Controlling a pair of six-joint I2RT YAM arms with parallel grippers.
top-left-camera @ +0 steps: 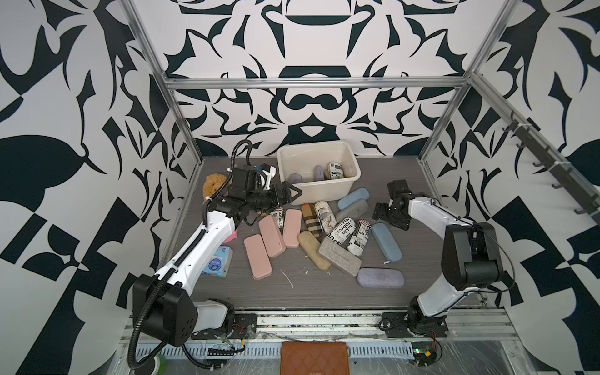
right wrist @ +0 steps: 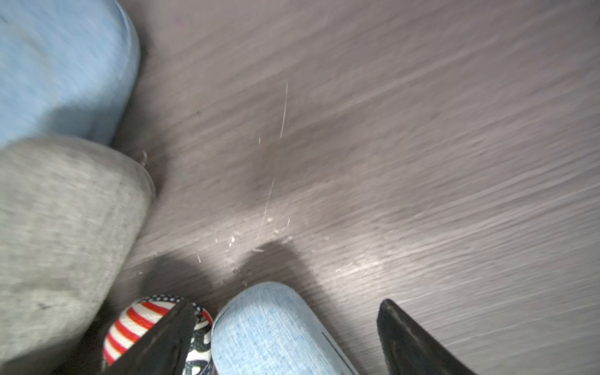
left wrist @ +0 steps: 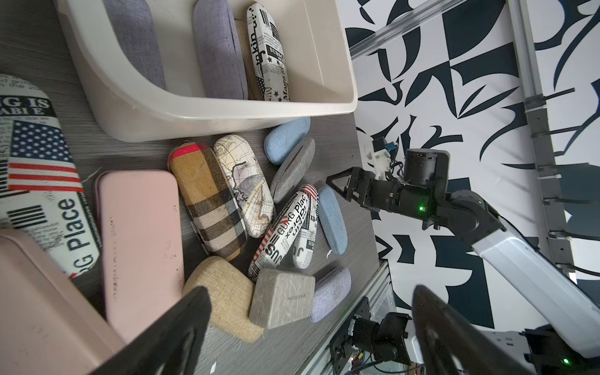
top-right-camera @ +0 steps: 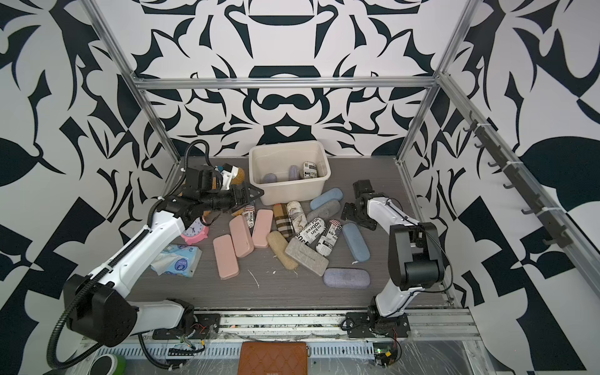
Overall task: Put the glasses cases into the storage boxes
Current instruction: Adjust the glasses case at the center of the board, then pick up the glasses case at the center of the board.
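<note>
Brown wallet (top-left-camera: 314,357) lies before crosswise lilac case (top-left-camera: 380,277).

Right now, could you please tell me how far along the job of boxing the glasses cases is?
Done: two lilac cases and a newsprint case lie in the tub. In hand: nothing gripped; the right end effector hangs open over a blue case, the left end effector open and empty by the tub. Left: over a dozen cases on the table, three pink ones among them.
</note>
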